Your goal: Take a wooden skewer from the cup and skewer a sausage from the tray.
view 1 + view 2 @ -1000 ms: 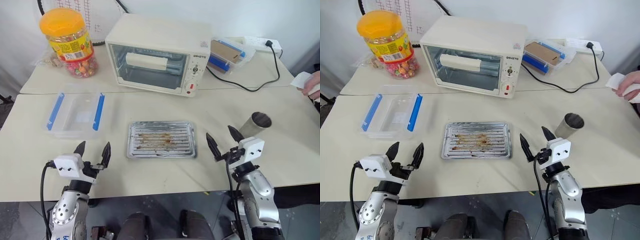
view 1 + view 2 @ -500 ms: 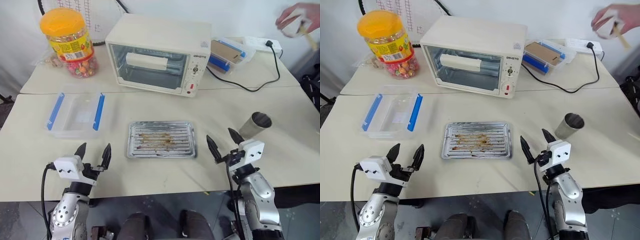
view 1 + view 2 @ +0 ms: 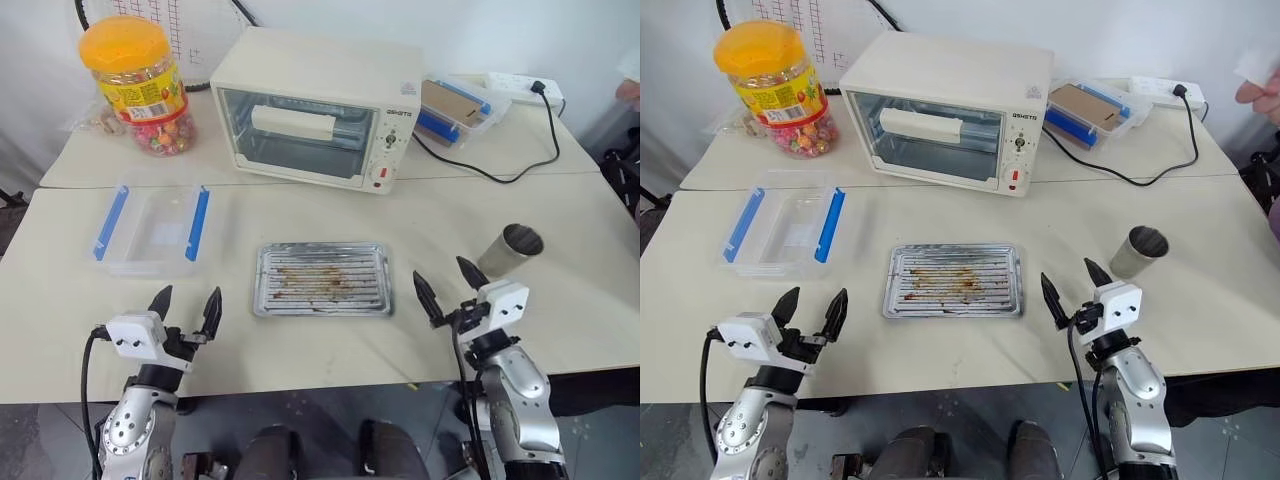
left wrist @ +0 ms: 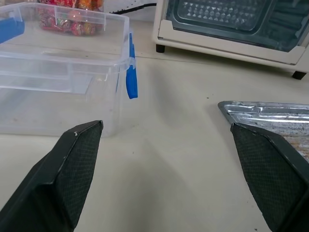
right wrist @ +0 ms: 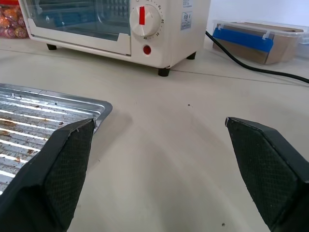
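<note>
Tray (image 3: 322, 279) centred on table (image 3: 300, 215), no sausage visible; cup (image 3: 511, 248) standing just beyond and outboard of right gripper (image 3: 445, 290), fingers spread and empty; left gripper (image 3: 186, 305) likewise open, well apart.

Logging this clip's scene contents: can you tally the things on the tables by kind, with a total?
Metal cup: 1
Metal tray: 1
Toaster oven: 1
Orange-lidded candy jar: 1
Clear plastic boxes with blue clips: 2 (open box, closed box)
Power strip: 1
Clear plastic bag: 1
Total: 8
</note>
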Controlling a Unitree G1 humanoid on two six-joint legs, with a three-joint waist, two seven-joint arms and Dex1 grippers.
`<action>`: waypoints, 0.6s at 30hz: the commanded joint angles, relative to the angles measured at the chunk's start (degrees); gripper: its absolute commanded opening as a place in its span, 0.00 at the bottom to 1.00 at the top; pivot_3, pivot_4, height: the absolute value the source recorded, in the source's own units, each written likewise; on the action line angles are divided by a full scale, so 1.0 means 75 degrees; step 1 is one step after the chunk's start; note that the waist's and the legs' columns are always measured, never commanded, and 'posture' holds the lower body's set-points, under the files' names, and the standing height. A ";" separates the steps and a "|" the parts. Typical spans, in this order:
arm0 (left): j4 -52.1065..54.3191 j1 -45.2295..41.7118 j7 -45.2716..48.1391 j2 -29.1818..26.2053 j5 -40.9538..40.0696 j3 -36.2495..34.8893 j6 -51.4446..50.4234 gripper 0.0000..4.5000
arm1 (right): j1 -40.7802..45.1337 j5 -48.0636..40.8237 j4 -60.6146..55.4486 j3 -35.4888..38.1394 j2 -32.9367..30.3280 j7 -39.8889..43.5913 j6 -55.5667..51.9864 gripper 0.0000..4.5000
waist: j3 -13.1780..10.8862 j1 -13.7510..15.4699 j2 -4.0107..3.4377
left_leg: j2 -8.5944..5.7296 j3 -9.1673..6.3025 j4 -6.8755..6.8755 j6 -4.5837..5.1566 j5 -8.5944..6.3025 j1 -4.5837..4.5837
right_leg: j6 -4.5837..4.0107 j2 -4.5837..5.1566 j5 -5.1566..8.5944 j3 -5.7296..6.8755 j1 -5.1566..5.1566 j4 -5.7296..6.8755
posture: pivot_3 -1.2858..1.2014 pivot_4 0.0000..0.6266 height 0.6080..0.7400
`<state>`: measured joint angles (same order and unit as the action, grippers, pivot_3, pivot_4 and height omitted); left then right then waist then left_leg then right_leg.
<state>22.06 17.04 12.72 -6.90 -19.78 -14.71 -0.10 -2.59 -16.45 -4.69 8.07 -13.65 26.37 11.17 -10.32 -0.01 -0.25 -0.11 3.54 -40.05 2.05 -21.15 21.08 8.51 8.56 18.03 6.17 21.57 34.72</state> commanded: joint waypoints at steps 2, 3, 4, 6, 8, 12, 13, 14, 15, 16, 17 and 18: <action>0.0310 0.0106 0.0042 -0.0116 -0.0051 -0.0061 0.0005 1.00 | -0.0122 -0.0050 -0.0439 0.0113 -0.0079 -0.0078 -0.0004 1.00 | 0.0000 -0.0001 0.0000 | 0.0000 0.0000 0.0000 0.0000 0.0000 0.0000 | 0.0000 0.0000 0.0000 0.0000 0.0000 0.0000 | 0.52 0.24 1.00; 0.0318 0.0108 0.0048 -0.0134 -0.0057 -0.0055 -0.0013 1.00 | -0.0138 -0.0054 -0.0462 0.0116 -0.0083 -0.0085 -0.0018 1.00 | 0.0000 -0.0002 0.0000 | 0.0000 0.0000 0.0000 0.0000 0.0000 0.0000 | 0.0000 0.0000 0.0000 0.0000 0.0000 0.0000 | 0.52 0.24 1.00; 0.0325 0.0110 0.0050 -0.0148 -0.0062 -0.0051 -0.0029 1.00 | -0.0155 -0.0055 -0.0482 0.0121 -0.0084 -0.0094 -0.0029 1.00 | 0.0000 -0.0003 0.0000 | 0.0000 0.0000 0.0000 0.0000 0.0000 0.0000 | 0.0000 0.0000 0.0000 0.0000 0.0000 0.0000 | 0.52 0.24 1.00; 0.0328 0.0104 0.0052 -0.0166 -0.0073 -0.0046 -0.0051 1.00 | -0.0199 -0.0050 -0.0520 0.0135 -0.0080 -0.0117 -0.0043 1.00 | 0.0000 -0.0002 0.0000 | 0.0000 0.0000 0.0000 0.0000 0.0000 0.0000 | 0.0000 0.0000 0.0000 0.0000 0.0000 0.0000 | 0.52 0.24 1.00; 0.0313 0.0066 0.0044 -0.0170 -0.0067 -0.0026 -0.0065 1.00 | -0.0249 -0.0058 -0.0544 0.0151 -0.0084 -0.0113 -0.0039 1.00 | 0.0000 0.0000 0.0000 | 0.0000 0.0000 0.0000 0.0000 0.0000 0.0000 | 0.0000 0.0000 0.0000 0.0000 0.0000 0.0000 | 0.52 0.24 1.00; 0.0262 -0.0026 0.0042 -0.0182 -0.0055 -0.0013 -0.0072 1.00 | -0.0271 -0.0072 -0.0537 0.0184 -0.0100 -0.0108 -0.0019 1.00 | 0.0000 -0.0001 0.0000 | 0.0000 0.0000 0.0000 0.0000 0.0000 0.0000 | 0.0000 0.0000 0.0000 0.0000 0.0000 0.0001 | 0.52 0.24 1.00; 0.0245 -0.0048 0.0036 -0.0183 -0.0043 -0.0015 -0.0066 1.00 | -0.0264 -0.0079 -0.0522 0.0197 -0.0105 -0.0105 -0.0014 1.00 | 0.0000 -0.0002 0.0000 | 0.0000 0.0000 0.0000 0.0000 0.0000 0.0000 | 0.0000 0.0000 0.0000 0.0000 0.0000 0.0001 | 0.52 0.24 1.00; 0.0254 -0.0060 0.0023 -0.0180 -0.0046 -0.0033 -0.0063 1.00 | -0.0261 -0.0080 -0.0503 0.0201 -0.0118 -0.0087 -0.0003 1.00 | 0.0000 -0.0001 0.0000 | 0.0000 0.0000 0.0000 0.0000 0.0000 0.0000 | 0.0000 0.0000 0.0000 0.0000 0.0000 0.0001 | 0.52 0.24 1.00; 0.0272 -0.0054 0.0019 -0.0182 -0.0053 -0.0053 -0.0065 1.00 | -0.0260 -0.0083 -0.0486 0.0202 -0.0120 -0.0076 0.0006 1.00 | 0.0000 -0.0001 0.0000 | 0.0000 0.0000 -0.0001 0.0000 0.0000 0.0000 | 0.0000 0.0000 0.0000 0.0000 0.0000 0.0001 | 0.52 0.24 1.00; 0.0287 -0.0047 0.0019 -0.0183 -0.0058 -0.0067 -0.0068 1.00 | -0.0260 -0.0085 -0.0476 0.0201 -0.0120 -0.0070 0.0012 1.00 | 0.0000 -0.0004 0.0000 | 0.0000 0.0000 0.0000 0.0000 0.0000 0.0000 | 0.0000 0.0000 0.0000 0.0000 0.0000 0.0001 | 0.52 0.24 1.00; 0.0306 -0.0025 0.0026 -0.0187 -0.0067 -0.0080 -0.0070 1.00 | -0.0260 -0.0083 -0.0468 0.0198 -0.0118 -0.0067 0.0021 1.00 | 0.0000 -0.0004 0.0000 | 0.0000 0.0000 0.0000 0.0000 0.0000 0.0000 | 0.0000 0.0000 0.0000 0.0000 0.0000 0.0001 | 0.52 0.24 1.00; 0.0318 0.0009 0.0038 -0.0190 -0.0065 -0.0087 -0.0060 1.00 | -0.0252 -0.0085 -0.0453 0.0199 -0.0111 -0.0064 0.0031 1.00 | 0.0000 -0.0003 0.0000 | 0.0000 0.0000 0.0000 0.0000 0.0000 0.0000 | 0.0000 0.0000 0.0000 0.0000 0.0000 0.0000 | 0.52 0.24 1.00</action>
<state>22.07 16.55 12.72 -7.74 -19.83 -14.69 -1.10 -4.27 -16.51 -6.61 8.51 -13.78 25.96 10.68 -10.32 -0.03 -0.25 -0.11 3.54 -40.05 2.05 -21.15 21.07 8.51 8.56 18.03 6.17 21.57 34.72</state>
